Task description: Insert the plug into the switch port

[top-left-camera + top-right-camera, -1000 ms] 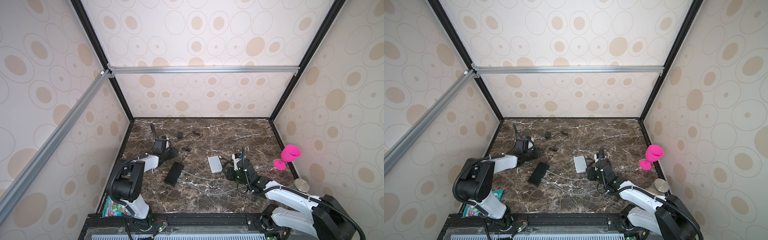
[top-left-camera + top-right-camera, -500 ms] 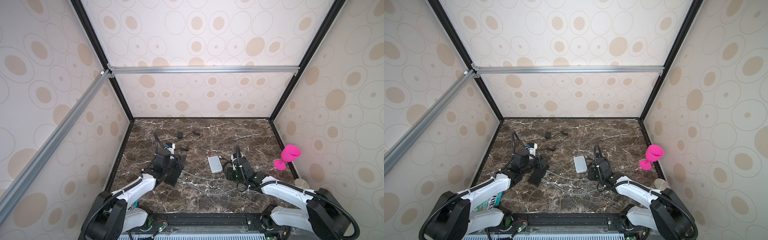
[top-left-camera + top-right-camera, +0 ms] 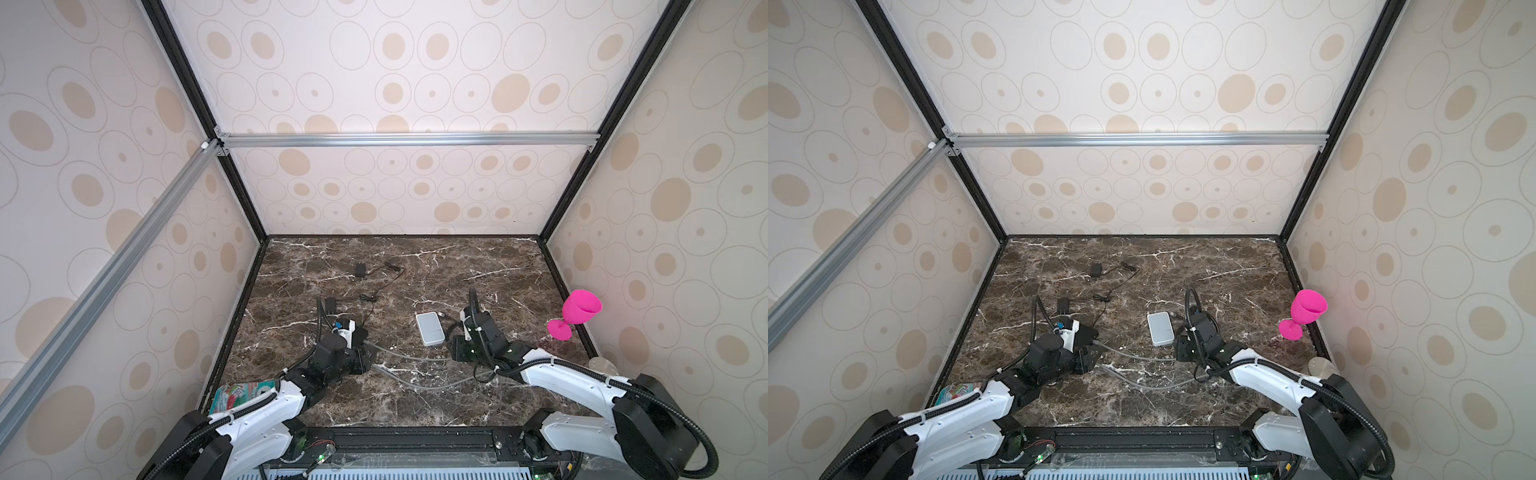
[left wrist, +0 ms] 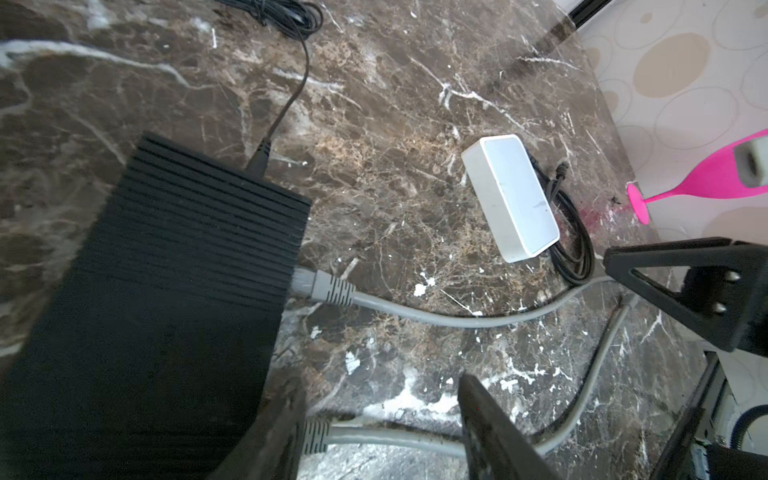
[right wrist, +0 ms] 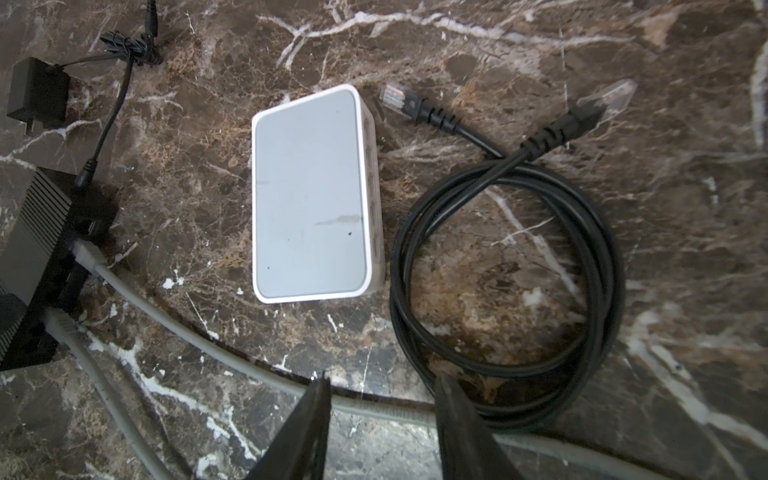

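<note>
Left gripper (image 4: 382, 432): jaws apart, down low over the marble, straddling a gray plug (image 4: 316, 434) right at the edge of the black box (image 4: 166, 291). Touching it or not, cannot tell.
Right gripper (image 5: 384, 428): jaws apart as well, nothing held. A gray cable (image 5: 249, 362) runs under the gap, and the coil (image 5: 519, 413) sits just beside one tip.
Switch (image 5: 309, 195): white and flat on the table, around 10 o'clock from the Right gripper in both top views, close by. Its port side faces 3 o'clock.
Plug (image 5: 395, 96): the black cable's end, loose on the marble just beside the switch's port-side corner, at 2 o'clock of the switch. Not in any port.
Other end (image 5: 598, 104): clear-tipped, lying farther out from the switch, with its lead crossing over the coil.
Coil: black and looped flat on the switch's 3 o'clock side, near it but apart.
Black box: ribbed, at 9 o'clock of the switch and apart from it. Gray cables go into its side and a thin black lead into its far end.
Goblet (image 3: 579, 309): pink, at the table's 3 o'clock edge, tilted against the wall.
Adapter (image 3: 360, 270): at 12 o'clock from the Left gripper, well apart.
</note>
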`<state>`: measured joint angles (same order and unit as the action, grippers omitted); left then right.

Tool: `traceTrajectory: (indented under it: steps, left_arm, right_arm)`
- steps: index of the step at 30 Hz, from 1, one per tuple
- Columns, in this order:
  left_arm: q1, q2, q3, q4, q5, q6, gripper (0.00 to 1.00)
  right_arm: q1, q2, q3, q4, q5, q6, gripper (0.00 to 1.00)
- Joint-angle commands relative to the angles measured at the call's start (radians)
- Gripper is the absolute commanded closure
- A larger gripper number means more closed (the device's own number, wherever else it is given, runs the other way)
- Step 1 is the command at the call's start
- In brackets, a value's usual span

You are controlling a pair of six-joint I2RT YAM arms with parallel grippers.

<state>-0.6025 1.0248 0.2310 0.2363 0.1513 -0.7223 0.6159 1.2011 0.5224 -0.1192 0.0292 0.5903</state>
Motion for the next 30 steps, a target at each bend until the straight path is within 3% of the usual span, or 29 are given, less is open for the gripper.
traceTrajectory:
  steps: [1,17,26,30]
  left_arm:
    - [-0.003,0.029,0.002,0.039,-0.045,0.006,0.40]
    - [0.088,0.089,0.050,-0.015,-0.104,0.114,0.39]
    - [0.175,0.096,0.080,-0.011,-0.031,0.147,0.39]
    - [0.173,0.013,0.091,0.022,0.091,0.131,0.39]
  right_arm:
    - [-0.004,-0.024,0.017,-0.030,0.000,0.019,0.56]
    - [-0.005,-0.019,0.015,-0.028,0.018,0.006,0.56]
    - [-0.005,-0.035,0.029,-0.060,0.039,-0.006,0.56]
    - [-0.004,-0.062,0.046,-0.111,0.056,-0.011,0.56]
